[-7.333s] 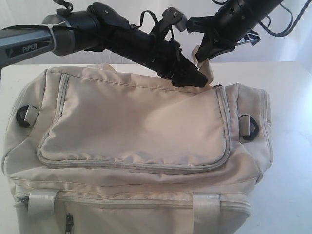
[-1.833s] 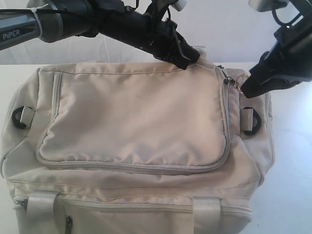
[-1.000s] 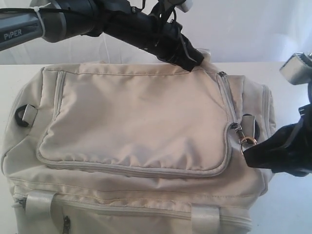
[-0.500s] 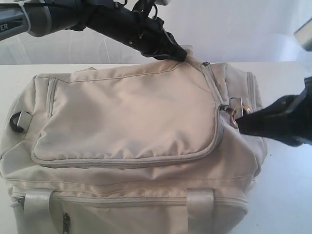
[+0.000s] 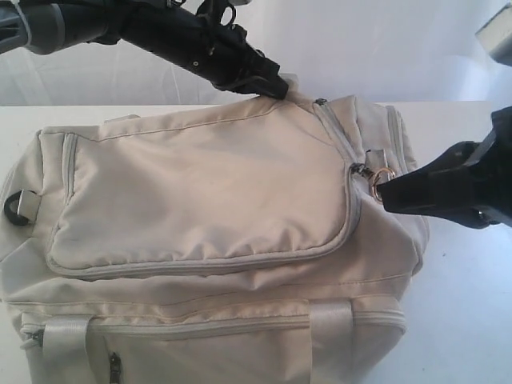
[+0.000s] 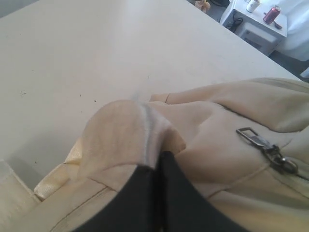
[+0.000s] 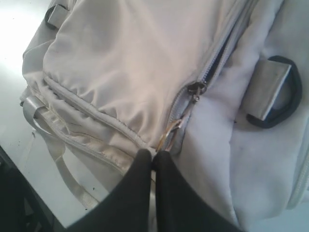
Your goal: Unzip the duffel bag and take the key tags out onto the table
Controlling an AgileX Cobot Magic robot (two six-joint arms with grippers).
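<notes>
Unzipping was partway: cream-beige fabric duffel bag [image 5: 200, 184] gaped at right; right gripper [image 5: 381, 192] clamped metal zipper ring [image 5: 383, 174], left gripper [image 5: 280, 90] pinched far fabric; key tags unseen.

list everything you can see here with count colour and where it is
duffel bag: 1, cream-beige, on the table
table: 1, white, under the bag
zipper pulls: at least 3, metal, two at the flap's right edge, one on the bag's near side
D-rings: 2, black, one at each bag end
webbing straps: 2, pale, on the bag's near side
left end effector: 1, black, shut on a fold of bag fabric
right end effector: 1, black, shut on a zipper pull
</notes>
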